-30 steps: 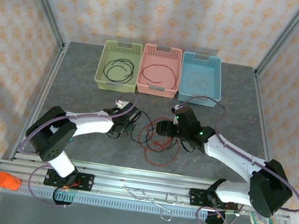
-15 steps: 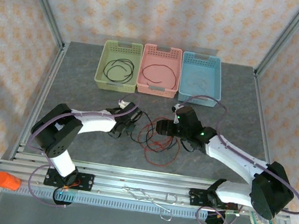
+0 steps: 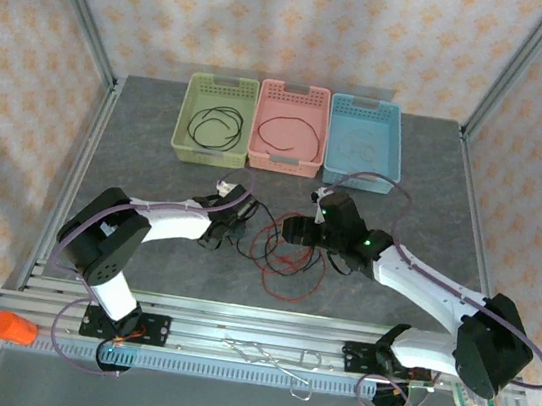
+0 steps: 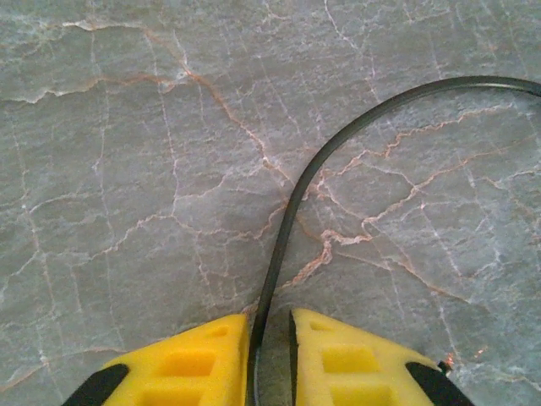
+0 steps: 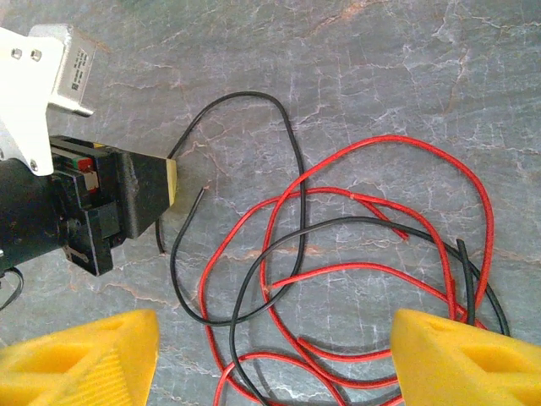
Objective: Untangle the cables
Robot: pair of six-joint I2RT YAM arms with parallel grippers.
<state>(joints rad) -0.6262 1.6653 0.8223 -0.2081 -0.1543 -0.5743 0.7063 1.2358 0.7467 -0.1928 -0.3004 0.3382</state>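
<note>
1. The thin red and black flexible cables (image 3: 282, 255) lie in loose, overlapping loops on the grey stone-patterned table (image 3: 158, 147), between the two grippers.
2. On the left gripper (image 4: 270, 326), the yellow foam pads (image 4: 194, 359) stand a narrow slot apart. The thin black cable (image 4: 296, 190) runs through the slot, lying against one pad with a sliver of gap at the other. We cannot tell whether it is pinched firm.
3. The right gripper (image 5: 275, 338) has its fingers spread wide and holds nothing. It hovers over the thin red cable (image 5: 397, 144), where black strands cross it.
4. We judge the step in hand to be securing the black strand. We would close fully before any pull, or the wire slips.
5. We would then draw it low and slowly away from the heap, watching whether the red loops drag along.
6. If they do, the free right gripper could pin the red while the black slides out.
</note>
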